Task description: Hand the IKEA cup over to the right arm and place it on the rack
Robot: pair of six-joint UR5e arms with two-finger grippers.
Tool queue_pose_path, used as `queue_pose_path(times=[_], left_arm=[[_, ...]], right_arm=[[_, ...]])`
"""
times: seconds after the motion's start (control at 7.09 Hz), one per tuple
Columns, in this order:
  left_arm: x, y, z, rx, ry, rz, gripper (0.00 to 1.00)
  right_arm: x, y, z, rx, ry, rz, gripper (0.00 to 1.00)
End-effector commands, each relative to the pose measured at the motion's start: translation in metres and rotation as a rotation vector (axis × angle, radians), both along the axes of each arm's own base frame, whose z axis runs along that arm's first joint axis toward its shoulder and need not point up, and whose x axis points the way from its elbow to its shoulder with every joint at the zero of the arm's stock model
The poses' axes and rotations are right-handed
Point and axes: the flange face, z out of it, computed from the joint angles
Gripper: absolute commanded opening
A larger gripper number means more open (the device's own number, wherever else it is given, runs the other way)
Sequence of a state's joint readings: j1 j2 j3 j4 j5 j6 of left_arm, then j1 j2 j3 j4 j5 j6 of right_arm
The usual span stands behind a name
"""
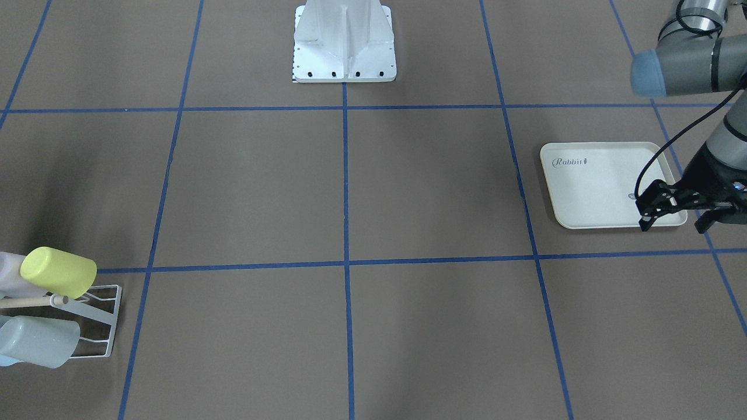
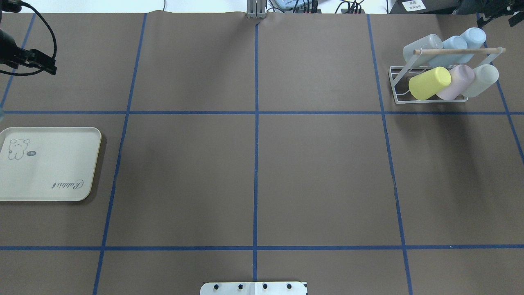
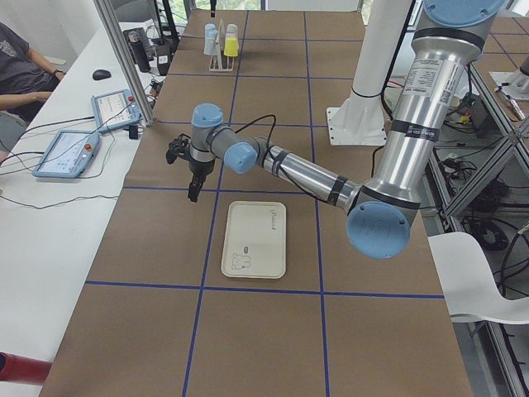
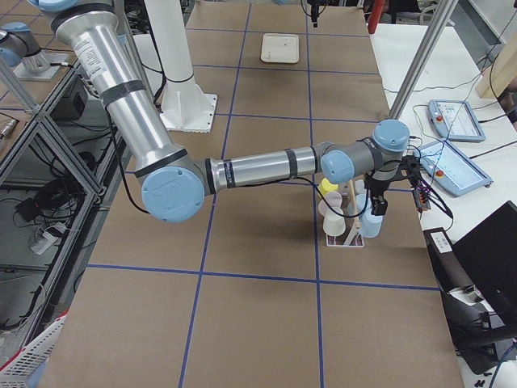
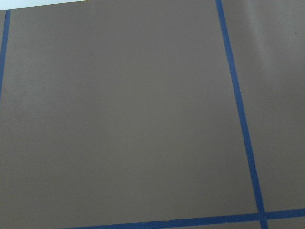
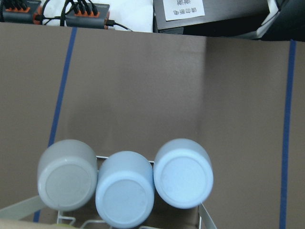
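Note:
Several pastel IKEA cups sit mouth-down on the white wire rack (image 2: 395, 82) with its wooden dowel; a yellow cup (image 2: 430, 83) is at the front beside a pink one and a grey one. The right wrist view looks down on three cup bottoms (image 6: 183, 172). The right arm (image 4: 258, 168) reaches to the rack, its gripper (image 4: 378, 212) just above the cups; it is open. My left gripper (image 1: 674, 224) hovers open and empty at the cream tray's (image 1: 601, 186) edge.
The rabbit-print tray (image 2: 49, 164) lies bare at the table's left end. A white arm pedestal (image 1: 344, 44) stands at the middle of the robot's side. A person sits at the side desk (image 3: 21, 66) with tablets and cables.

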State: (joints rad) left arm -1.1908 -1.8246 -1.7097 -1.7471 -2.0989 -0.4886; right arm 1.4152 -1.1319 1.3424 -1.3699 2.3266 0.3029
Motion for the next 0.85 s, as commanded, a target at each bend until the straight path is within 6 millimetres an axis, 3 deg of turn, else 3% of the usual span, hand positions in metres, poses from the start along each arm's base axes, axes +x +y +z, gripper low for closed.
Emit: queue_pose_path(times=[0.0, 0.14, 0.42, 0.56, 0.71], left_arm=[[-0.070, 0.002, 0.034, -0.060, 0.051, 0.073, 1.00], [-0.109, 0.023, 0.082, -0.088, 0.054, 0.095, 1.00], [-0.157, 0.024, 0.138, -0.191, 0.083, 0.044, 1.00], [-0.167, 0.026, 0.159, -0.237, 0.145, 0.033, 1.00], [-0.167, 0.027, 0.163, -0.248, 0.152, 0.034, 1.00]], right_arm=[[0.012, 0.059, 0.004, -0.035, 0.052, 0.020, 0.98], [0.016, 0.086, 0.011, -0.069, 0.046, 0.015, 0.98], [0.033, 0.115, 0.029, -0.150, 0.002, 0.023, 0.99], [0.037, 0.121, 0.037, -0.165, 0.003, 0.029, 0.99], [0.038, 0.127, 0.046, -0.183, 0.003, 0.031, 0.99]])
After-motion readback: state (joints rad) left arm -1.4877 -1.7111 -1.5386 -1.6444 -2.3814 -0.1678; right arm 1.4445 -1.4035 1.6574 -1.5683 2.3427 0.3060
